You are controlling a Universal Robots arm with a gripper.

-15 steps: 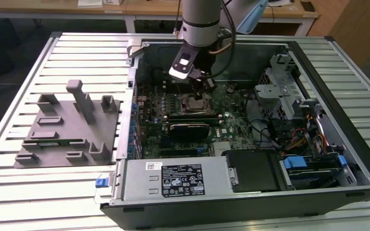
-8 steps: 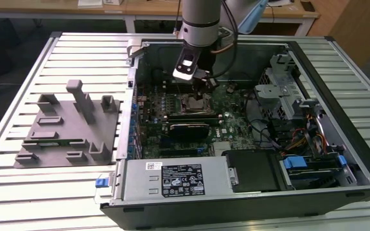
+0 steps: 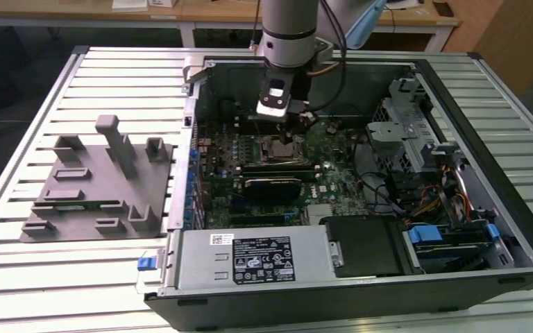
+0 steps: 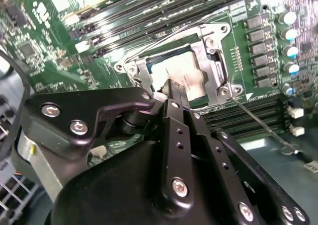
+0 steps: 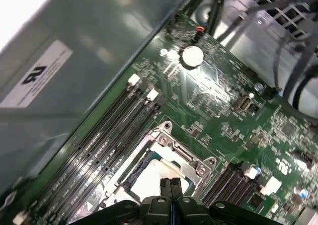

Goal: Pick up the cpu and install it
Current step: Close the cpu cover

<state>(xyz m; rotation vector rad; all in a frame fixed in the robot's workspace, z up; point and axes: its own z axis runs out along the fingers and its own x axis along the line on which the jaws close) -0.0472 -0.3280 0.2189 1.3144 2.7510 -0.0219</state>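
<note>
Fingers (image 5: 165, 186) of your gripper (image 5: 170, 180) are pressed together with nothing between them. Their tips are right over the cpu (image 5: 149, 183), which lies flat inside the socket frame (image 5: 198, 160); you cannot tell whether they touch it. Your second wrist view adds the thin metal lever (image 4: 258, 121) beside that frame. Your exterior view adds the open computer case (image 3: 341, 309), with the grey tray (image 3: 91, 201) well apart on the exterior view's left.
</note>
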